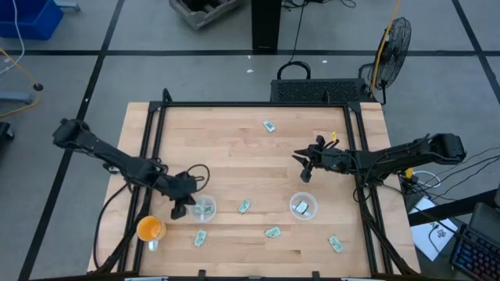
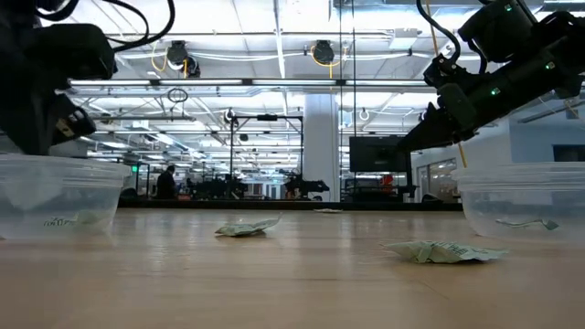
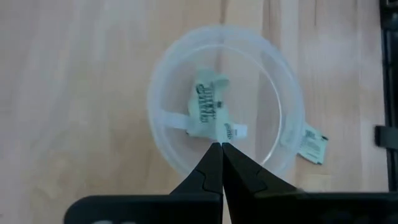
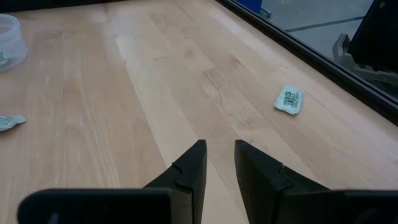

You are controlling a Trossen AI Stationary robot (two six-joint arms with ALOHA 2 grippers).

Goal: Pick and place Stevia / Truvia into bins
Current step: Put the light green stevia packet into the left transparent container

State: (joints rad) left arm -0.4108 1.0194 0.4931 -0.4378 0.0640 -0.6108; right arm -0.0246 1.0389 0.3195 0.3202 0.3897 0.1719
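Observation:
Two clear cups stand on the wooden table: the left cup [image 1: 204, 209] [image 3: 224, 99] holds a green-white packet [image 3: 208, 112] on its bottom, and the right cup [image 1: 303, 206] holds another packet. Loose packets lie at the far side [image 1: 269, 125] [image 4: 289, 99], between the cups [image 1: 244, 206], and along the near side [image 1: 272, 232], [image 1: 200, 238], [image 1: 336, 244]. My left gripper [image 1: 183, 204] [image 3: 221, 148] is shut on a green-white packet, above the left cup's rim on its left side. My right gripper [image 1: 305, 164] [image 4: 219, 152] is open and empty, above bare table beyond the right cup.
An orange cup [image 1: 148, 228] stands near the front left corner, close to my left arm. A black frame [image 1: 250, 104] runs along the table's far side and down both sides. Bare wood lies in the table's middle.

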